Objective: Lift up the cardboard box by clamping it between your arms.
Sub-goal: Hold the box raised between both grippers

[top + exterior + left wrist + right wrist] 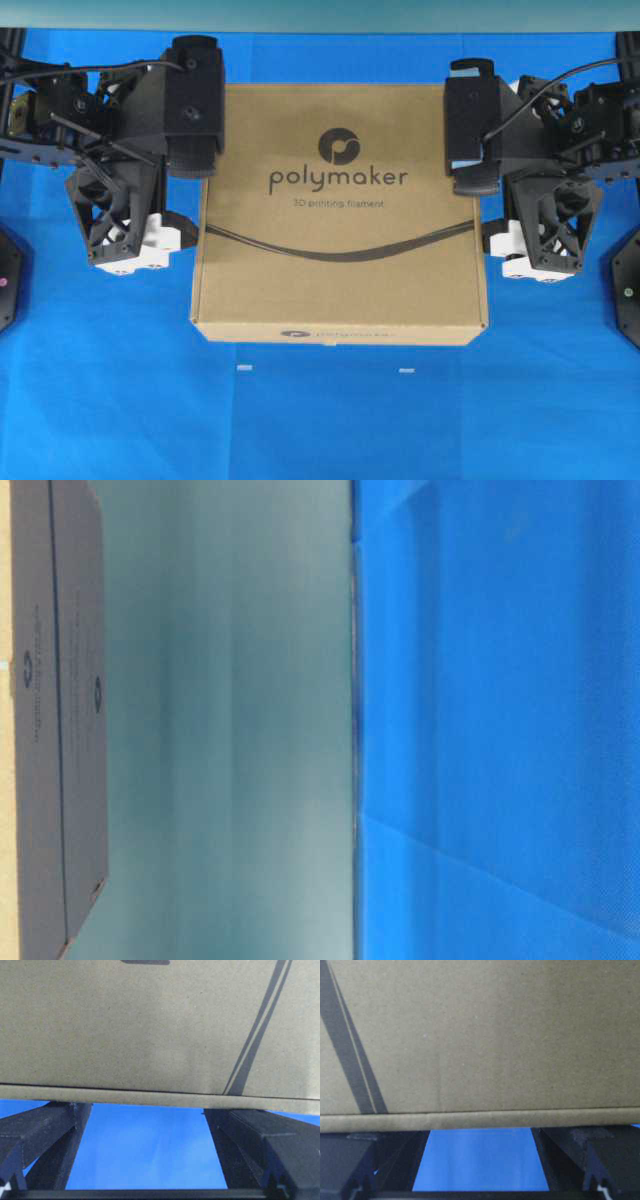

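Two arms clamp the polymaker cardboard box (340,215) at 9 and 3 o'clock; left gripper (150,235) and right gripper (520,240) both spread wide. Box appears raised; lift seemingly near complete.

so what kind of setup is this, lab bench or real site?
Most likely a lab test bench: a blue cloth covers the table, two black robot arms, left and right, flank a Polymaker 3D printing filament box, against a plain backdrop.
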`<state>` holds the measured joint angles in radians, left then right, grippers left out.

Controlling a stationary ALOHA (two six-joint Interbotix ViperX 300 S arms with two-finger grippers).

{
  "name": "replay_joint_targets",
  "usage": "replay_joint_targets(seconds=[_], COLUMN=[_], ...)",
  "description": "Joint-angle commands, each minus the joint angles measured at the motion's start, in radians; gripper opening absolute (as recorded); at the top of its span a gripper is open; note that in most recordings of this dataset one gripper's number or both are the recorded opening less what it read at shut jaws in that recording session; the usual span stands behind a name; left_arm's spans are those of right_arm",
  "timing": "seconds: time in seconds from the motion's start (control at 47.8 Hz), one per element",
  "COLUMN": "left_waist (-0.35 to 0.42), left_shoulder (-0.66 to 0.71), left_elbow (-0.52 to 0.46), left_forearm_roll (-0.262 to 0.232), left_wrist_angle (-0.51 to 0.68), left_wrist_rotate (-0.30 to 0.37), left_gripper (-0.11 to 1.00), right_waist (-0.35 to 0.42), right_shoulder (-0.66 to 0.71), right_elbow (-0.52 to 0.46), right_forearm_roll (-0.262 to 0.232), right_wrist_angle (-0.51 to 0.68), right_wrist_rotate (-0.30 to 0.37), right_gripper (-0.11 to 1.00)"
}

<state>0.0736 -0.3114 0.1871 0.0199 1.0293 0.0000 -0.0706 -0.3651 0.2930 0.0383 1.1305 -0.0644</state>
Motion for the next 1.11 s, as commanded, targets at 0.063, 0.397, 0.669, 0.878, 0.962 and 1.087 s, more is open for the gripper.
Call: replay_joint_targets(seconds=[0.063,0.397,0.669,0.878,0.962,1.087], left_waist=[0.008,0.014,0.012,0.012,0.014,0.015], left_shoulder=[0.015,0.021,0.038,0.060,0.066,0.087], left_elbow=[-0.057,-0.031,0.060,0.147,0.183,0.229], left_forearm_roll=[0.003,0.003,0.003,0.006,0.006,0.008], left_wrist_angle=[-0.026,-0.031,-0.103,-0.209,-0.245,-0.273], left_wrist_rotate=[-0.015,-0.005,-0.009,-0.006,-0.006,-0.012], left_gripper=[0.86,0.86,0.86,0.86,0.86,0.86], right_waist=[0.015,0.006,0.005,0.005,0.005,0.005], right_shoulder=[0.000,0.006,0.009,0.021,0.032,0.063], right_elbow=[-0.034,-0.002,0.107,0.219,0.252,0.285], right_forearm_roll=[0.006,-0.018,-0.025,-0.026,-0.025,-0.026], right_wrist_angle=[-0.037,-0.057,-0.181,-0.299,-0.350,-0.414], right_wrist_rotate=[0.032,0.025,0.021,0.020,0.017,0.011], right_gripper=[1.00,1.00,1.00,1.00,1.00,1.00])
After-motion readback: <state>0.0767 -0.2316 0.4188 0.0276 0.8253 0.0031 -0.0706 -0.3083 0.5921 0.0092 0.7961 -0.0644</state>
